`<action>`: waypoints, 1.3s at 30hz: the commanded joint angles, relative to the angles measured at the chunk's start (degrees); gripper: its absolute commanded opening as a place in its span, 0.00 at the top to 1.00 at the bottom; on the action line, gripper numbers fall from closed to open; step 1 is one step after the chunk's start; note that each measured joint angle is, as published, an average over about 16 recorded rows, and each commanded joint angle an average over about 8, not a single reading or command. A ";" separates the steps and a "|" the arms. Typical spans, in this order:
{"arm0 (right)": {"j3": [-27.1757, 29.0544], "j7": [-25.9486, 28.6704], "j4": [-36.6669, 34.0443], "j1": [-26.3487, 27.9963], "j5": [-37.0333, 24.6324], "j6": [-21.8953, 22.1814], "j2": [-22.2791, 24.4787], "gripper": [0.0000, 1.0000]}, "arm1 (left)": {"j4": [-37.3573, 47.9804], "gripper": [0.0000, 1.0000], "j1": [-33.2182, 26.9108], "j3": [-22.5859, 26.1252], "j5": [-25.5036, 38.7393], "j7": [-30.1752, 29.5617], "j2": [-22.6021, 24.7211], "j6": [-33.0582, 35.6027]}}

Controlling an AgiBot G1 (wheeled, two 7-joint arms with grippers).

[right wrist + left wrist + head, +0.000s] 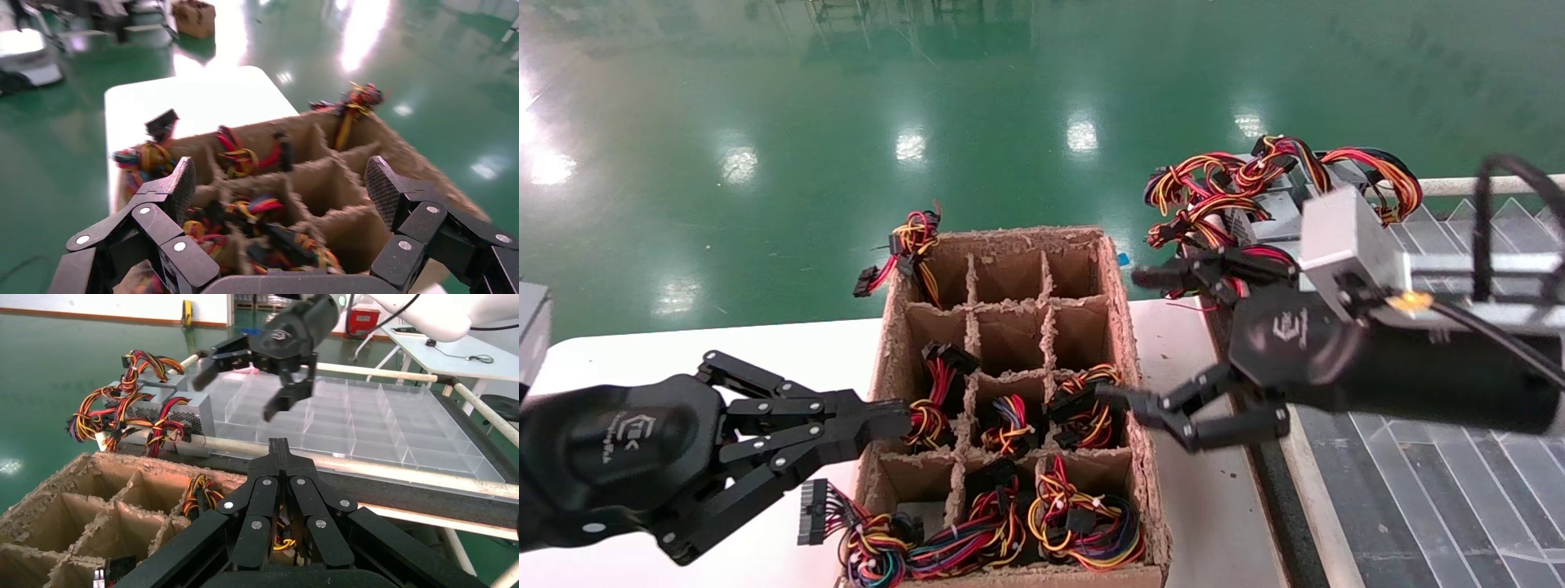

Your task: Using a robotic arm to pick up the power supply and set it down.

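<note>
Nearest in the head view, the left gripper (891,420) rests low on the left, its fingers pressed together with nothing between them, tip at the left wall of the box (1128,343). Its own wrist view shows those fingers (280,456) meeting in one point above the box (37,505).

Cardboard dividers split the box into cells on the white table (682,351). The near cells are stuffed with wire bundles (1083,518) (red, yellow, orange and black), and several far cells look bare. One more bundle (911,245) hangs over the far left corner.

At the box's right side the right gripper (1173,347) hovers with its fingers spread wide and nothing held; one finger reaches over the right wall, the other points left higher up. From its wrist, the two pads (183,184) frame the box (343,177) below.

Beyond it, on the right, the power supply (1275,208) sits among a cluster of silver boxes with tangled wires, at the far left corner of a clear tray (1434,474) (its grid is see-through), apart from both grippers. From the left wrist, the supply (196,413) lies beside the tray (379,425), with the right gripper (242,383) above the tray.
</note>
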 commanded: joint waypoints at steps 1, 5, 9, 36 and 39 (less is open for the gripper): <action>0.72 -0.77 0.15 -1.48 1.90 -0.84 0.35 0.00 | 0.00 1.00 0.00 0.00 0.00 0.00 0.00 0.00; 2.12 -2.27 0.46 -4.39 5.63 -2.50 1.05 0.00 | 0.00 1.00 0.00 0.00 0.00 0.00 0.00 0.00; 3.56 -3.81 0.77 -7.35 9.43 -4.19 1.76 0.00 | 0.00 1.00 0.00 0.00 0.00 0.00 0.00 0.00; 7.32 -7.64 1.59 -15.01 19.32 -8.54 3.62 0.00 | 0.01 0.70 0.01 0.00 -0.01 0.00 -0.01 -0.01; 7.23 -7.58 1.57 -14.85 19.09 -8.44 3.57 0.00 | 0.01 0.32 0.02 0.00 -0.01 0.00 -0.01 -0.01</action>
